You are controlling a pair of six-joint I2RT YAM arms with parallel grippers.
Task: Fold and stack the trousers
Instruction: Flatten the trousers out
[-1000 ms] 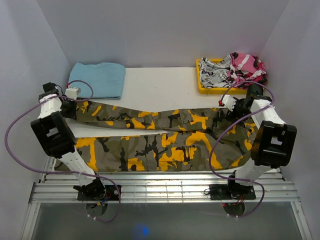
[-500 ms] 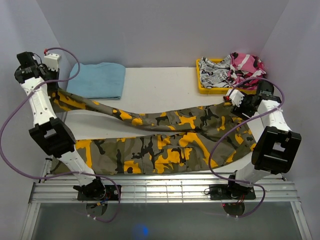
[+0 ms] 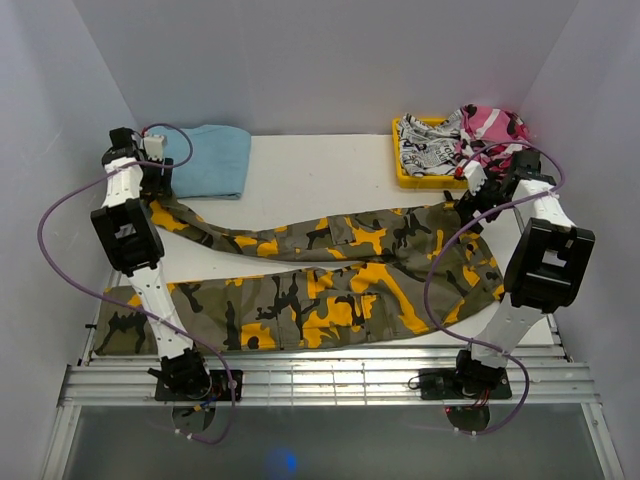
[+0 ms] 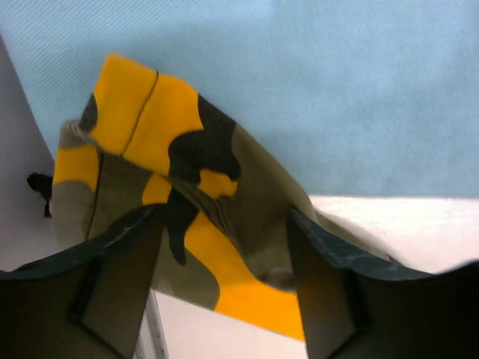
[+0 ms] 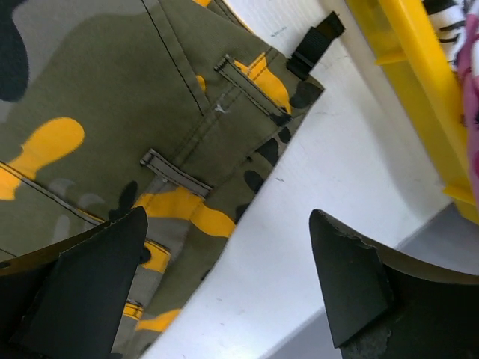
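Top cam: trousers lie spread on the table, waist at 3 o'clk, legs running out toward 9. Near leg is flat along the 6 o'clk edge. Far leg slants from the waist up to 10 o'clk, w/ a strip of bare table btwn the two legs on the 9 o'clk side.

L claw sits at 10 o'clk over the far leg's end. On my L wrist cam it's released: fingers stand apart and the cuff lies loose btwn them, its tip overlapping the blue cloth. That cloth is folded at 11 o'clk.

R claw hangs at 2–3 o'clk by the waist. R wrist cam shows it released too, spread wide w/ nothing btwn the fingers. The waistband corner w/ belt loops is below it, near the yellow tray. Tray sits at 1 o'clk w/ a pink camo garment and a b/w garment piled in it.
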